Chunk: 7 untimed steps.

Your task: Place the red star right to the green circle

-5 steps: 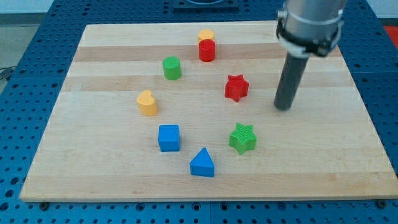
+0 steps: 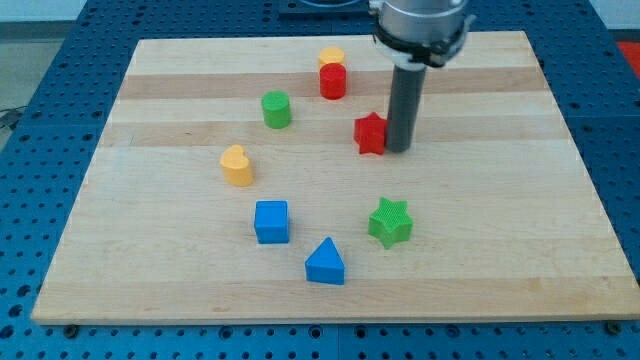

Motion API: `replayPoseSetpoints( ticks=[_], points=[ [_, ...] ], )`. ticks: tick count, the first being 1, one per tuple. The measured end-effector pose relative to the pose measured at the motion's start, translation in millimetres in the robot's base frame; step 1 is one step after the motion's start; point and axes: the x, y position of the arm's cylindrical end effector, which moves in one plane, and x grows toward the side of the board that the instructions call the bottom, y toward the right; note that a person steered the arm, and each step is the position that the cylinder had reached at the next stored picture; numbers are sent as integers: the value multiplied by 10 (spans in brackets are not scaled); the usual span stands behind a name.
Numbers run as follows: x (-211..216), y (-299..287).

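Dark rod's tip (image 2: 398,150) presses bare against the small red star block's (image 2: 370,133) three-o'clock side, grasping nothing. Green cylinder block (image 2: 276,109) stands near, at the star's ten o'clock. Light, rigid, the star probably slides easily; off-centre pushing would spin it.

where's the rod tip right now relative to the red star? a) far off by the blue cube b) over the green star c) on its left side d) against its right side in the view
d: my tip stands right up against the view's right side of the red star, with the green circle off to the star's left and slightly higher in the view.
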Motion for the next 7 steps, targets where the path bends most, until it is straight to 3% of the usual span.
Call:
replayPoseSetpoints(
  ticks=[2,4,7],
  points=[
    [-22,-77],
    [-421,-122],
    [-275,-31]
  ],
)
